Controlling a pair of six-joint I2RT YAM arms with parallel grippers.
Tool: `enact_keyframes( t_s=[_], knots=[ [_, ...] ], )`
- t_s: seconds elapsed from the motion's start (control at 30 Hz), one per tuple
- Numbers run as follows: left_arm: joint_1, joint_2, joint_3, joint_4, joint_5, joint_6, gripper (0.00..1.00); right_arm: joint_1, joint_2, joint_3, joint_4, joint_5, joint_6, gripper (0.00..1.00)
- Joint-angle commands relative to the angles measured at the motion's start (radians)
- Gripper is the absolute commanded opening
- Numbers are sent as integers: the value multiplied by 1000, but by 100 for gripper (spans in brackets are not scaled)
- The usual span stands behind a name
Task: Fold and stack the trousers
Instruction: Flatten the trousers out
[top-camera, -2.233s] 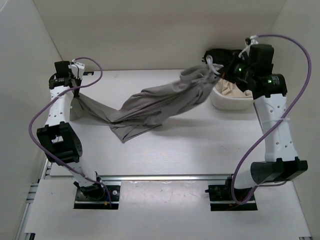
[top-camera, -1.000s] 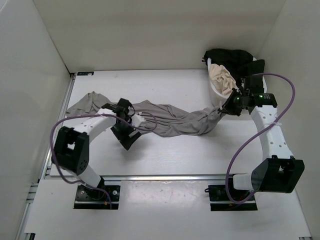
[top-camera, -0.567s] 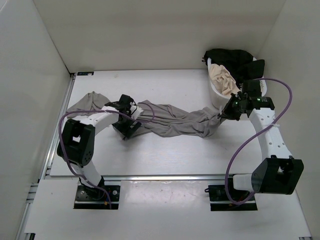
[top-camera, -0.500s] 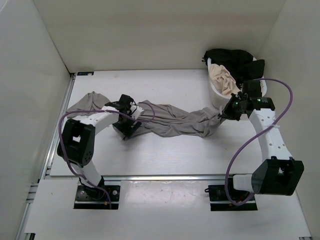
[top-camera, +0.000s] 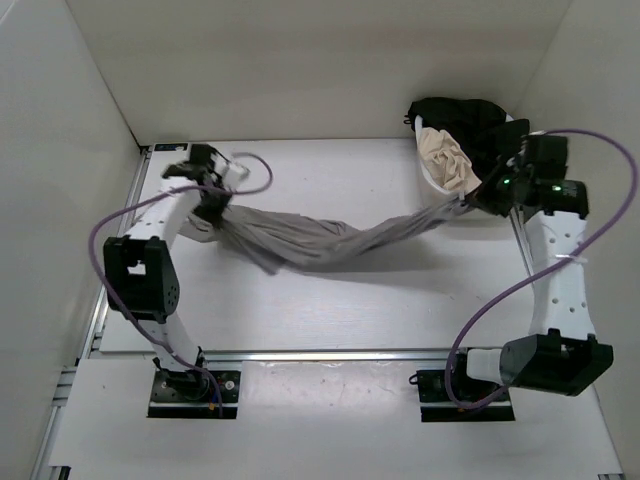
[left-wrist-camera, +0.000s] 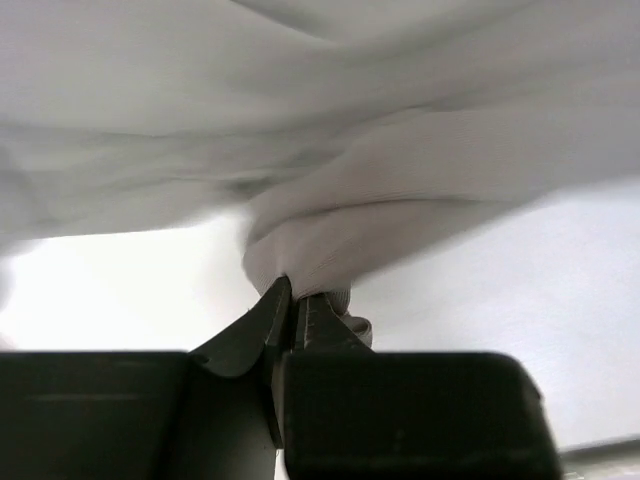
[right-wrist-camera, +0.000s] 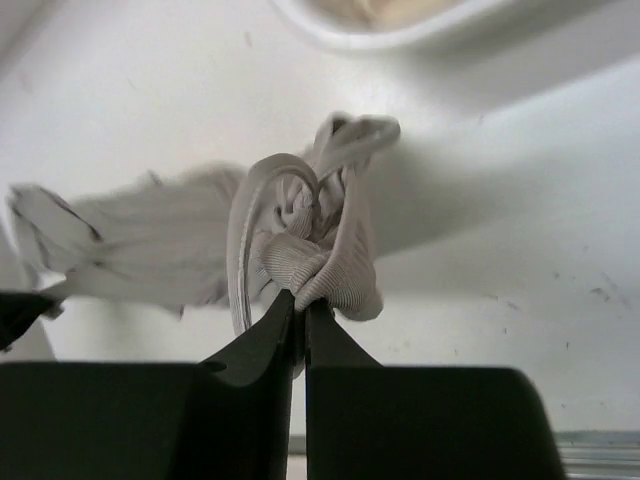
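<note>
Trousers (top-camera: 322, 238) stretch across the tabletop (top-camera: 350, 300) (left to right); left fingers (left-wrist-camera: 292, 308) and right fingers (right-wrist-camera: 300, 308) each clamp tight on an end.

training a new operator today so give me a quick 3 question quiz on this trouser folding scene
1. Multiple choice: what are the left pincer and the right pincer both shut on?
A) a beige garment
B) the trousers
C) a black garment
2. True or false: the trousers lie folded in a neat stack.
3. Short answer: which pincer holds the end of the trousers nearest the white tub?

Key:
1. B
2. False: they are stretched out unfolded between the two pincers.
3. The right pincer.
</note>
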Motion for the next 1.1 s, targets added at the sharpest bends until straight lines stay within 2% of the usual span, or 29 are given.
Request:
enact_keyframes(
  t_s=[0.0,0.07,0.17,0.27,0.33,0.5,0.73,0.87,0.9,0.93,0.97,1.0,1.07],
  knots=[
    [165,-112,284,-143,-17,148,14,-105,-14,186,-52,-52,5,0],
    [208,-82,337,-201,-39,209,14,-136,-14,241,-78,-52,16,0],
    [268,-43,375,-229,-60,231,14,-148,-14,212,-78,-52,26,0],
    [311,-18,388,-249,-51,231,14,-148,-31,82,-67,-61,39,0],
    [320,-6,397,-258,-51,242,14,-148,-69,-49,-31,-48,49,0],
    [320,5,368,-258,-99,275,14,-148,-114,-239,0,-38,50,0],
    [320,-28,192,-310,-129,295,14,-160,-163,-449,10,32,50,0],
    [320,-89,75,-333,-120,295,14,-196,-203,-467,-18,41,50,0],
    [320,-100,14,-353,-120,295,18,-206,-218,-483,-32,54,50,0],
    [320,-120,-22,-373,-111,311,26,-206,-229,-502,-43,66,62,0],
    [320,-129,-57,-393,-111,311,38,-206,-241,-527,-43,66,62,0],
    [320,-140,-122,-422,-99,320,64,-219,-265,-585,-52,66,77,0],
    [320,-184,-164,-433,-67,320,72,-231,-287,-639,-52,66,95,0]
  ],
)
